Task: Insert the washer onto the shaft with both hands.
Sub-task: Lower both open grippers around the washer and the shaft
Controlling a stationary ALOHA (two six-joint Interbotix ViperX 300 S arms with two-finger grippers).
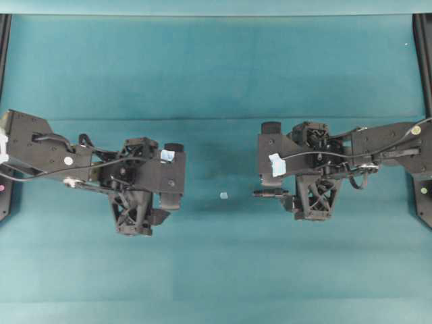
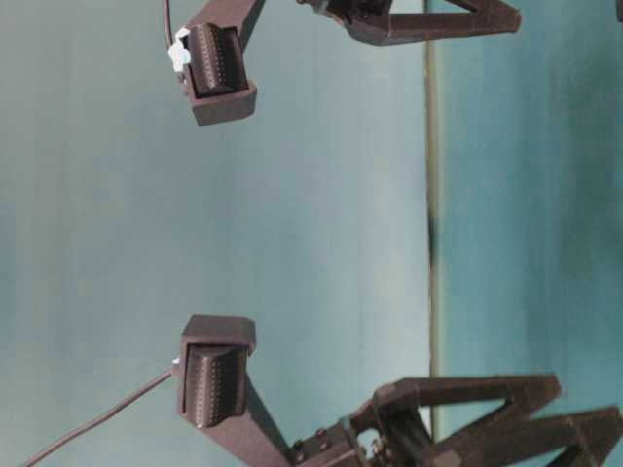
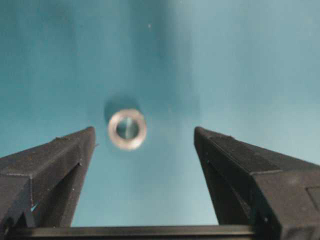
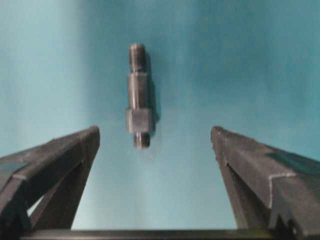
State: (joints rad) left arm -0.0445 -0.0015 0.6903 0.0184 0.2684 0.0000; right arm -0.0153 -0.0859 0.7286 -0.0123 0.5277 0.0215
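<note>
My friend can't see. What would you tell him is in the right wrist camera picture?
A small dark shaft lies on the teal table, free and untouched. The right gripper is open, one black finger on each side below it.

In the overhead view the small dark grey stepped metal shaft (image 1: 270,193) is partly covered by the right gripper (image 1: 271,162), and the tiny silvery metal ring of the washer (image 1: 223,196) is too small to make out its hole. Both wrist views cut the black lattice fingers (image 3: 47,172) at the lower edge. The washer is blurred in the left wrist view.
</note>
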